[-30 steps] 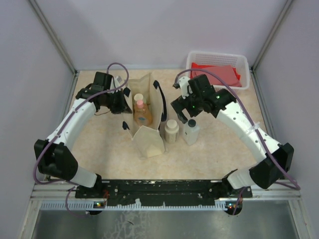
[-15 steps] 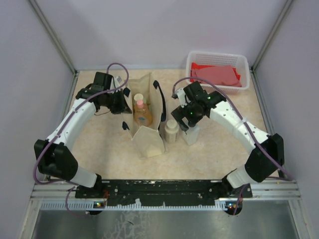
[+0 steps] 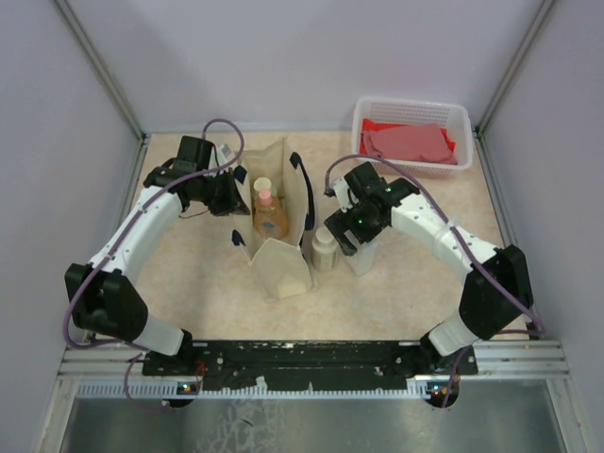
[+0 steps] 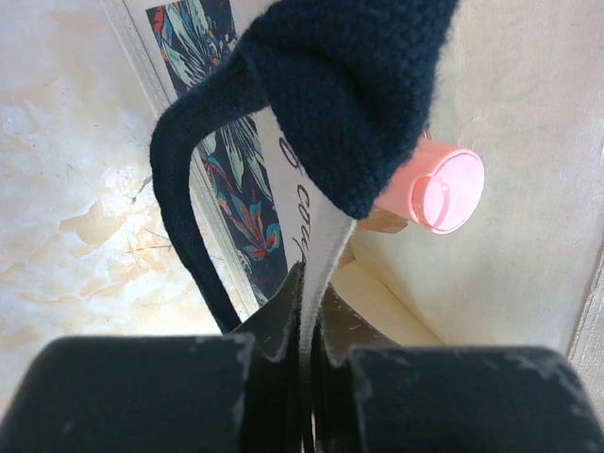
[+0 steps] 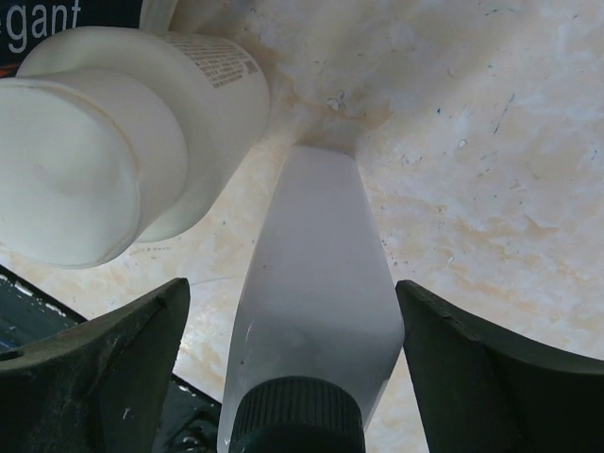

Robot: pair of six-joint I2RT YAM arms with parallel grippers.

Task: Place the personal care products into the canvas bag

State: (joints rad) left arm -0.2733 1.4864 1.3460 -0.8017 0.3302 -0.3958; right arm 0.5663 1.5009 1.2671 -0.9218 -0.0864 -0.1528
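Observation:
The canvas bag (image 3: pixel 281 269) stands open at the table's middle, with navy handles (image 4: pixel 349 85). The orange bottle (image 3: pixel 270 219) with a pink cap (image 4: pixel 444 189) stands inside it. My left gripper (image 3: pixel 229 193) is shut on the bag's left wall rim (image 4: pixel 307 311). The cream round bottle (image 3: pixel 324 247) stands just right of the bag and also shows in the right wrist view (image 5: pixel 104 142). The white square bottle (image 3: pixel 362 257) stands beside it. My right gripper (image 5: pixel 291 288) is open, one finger on each side of the white bottle (image 5: pixel 316 283), not touching it. The olive-green bottle is hidden.
A white mesh basket (image 3: pixel 411 102) holding a red cloth (image 3: pixel 411 142) sits at the back right corner. Grey walls close in the table on the left, right and back.
My right gripper has moved left and down over the white square bottle and now straddles it. The left arm and the bag have not moved.

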